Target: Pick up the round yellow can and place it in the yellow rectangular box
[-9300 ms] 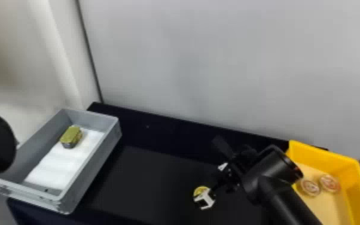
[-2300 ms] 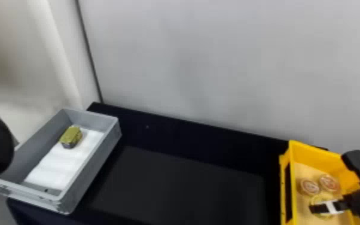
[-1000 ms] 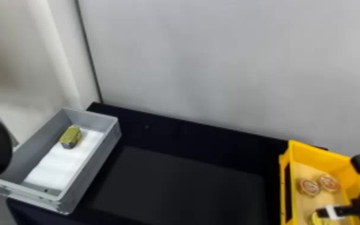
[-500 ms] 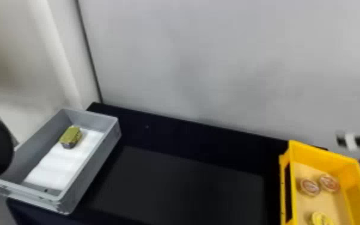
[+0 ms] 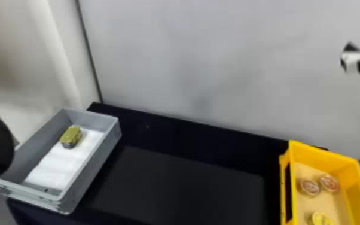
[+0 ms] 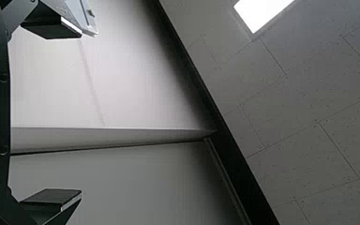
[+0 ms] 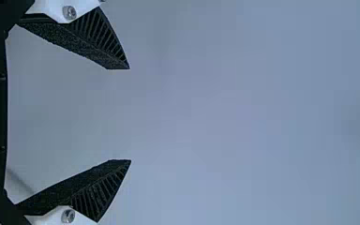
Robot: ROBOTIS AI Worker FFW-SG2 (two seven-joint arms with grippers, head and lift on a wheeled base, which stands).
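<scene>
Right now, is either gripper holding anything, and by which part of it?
Nothing is held: the left gripper and right gripper are both open. The round yellow can lies in the yellow rectangular box.

The head view's bottom edge cuts off the round yellow can and the yellow rectangular box.

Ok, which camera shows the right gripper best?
The right wrist view: the right gripper is up close there, its two fingers wide apart with nothing between them. The head view has it small, near the right edge. The left wrist view faces wall and ceiling.
</scene>
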